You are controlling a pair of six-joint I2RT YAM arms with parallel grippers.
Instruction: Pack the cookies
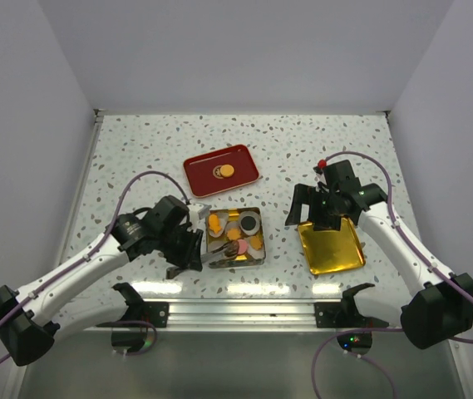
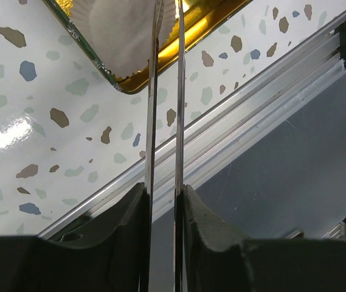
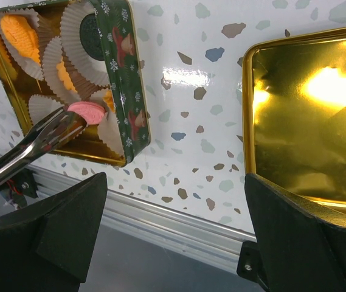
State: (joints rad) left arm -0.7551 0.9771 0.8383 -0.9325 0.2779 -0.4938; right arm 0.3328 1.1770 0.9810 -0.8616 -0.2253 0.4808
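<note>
the left claw [image 2: 163, 205] is clamped on the tongs [image 3: 33, 146]. their tips lie at a pink cookie [image 3: 86, 111] above a paper cup [image 3: 107, 131] in the tin [image 3: 124, 73]; if they pinch it, i cannot tell. most cookies [image 3: 24, 33] sit in cups there, i think so they do not rub together. one orange cookie [image 1: 226, 171] lies on the red tray [image 1: 199, 166], well apart. the right claw [image 3: 173, 207] hangs wide apart and empty beside the gold lid [image 3: 306, 121] on the surface [image 1: 136, 150], probably ready for closing the tin.
</note>
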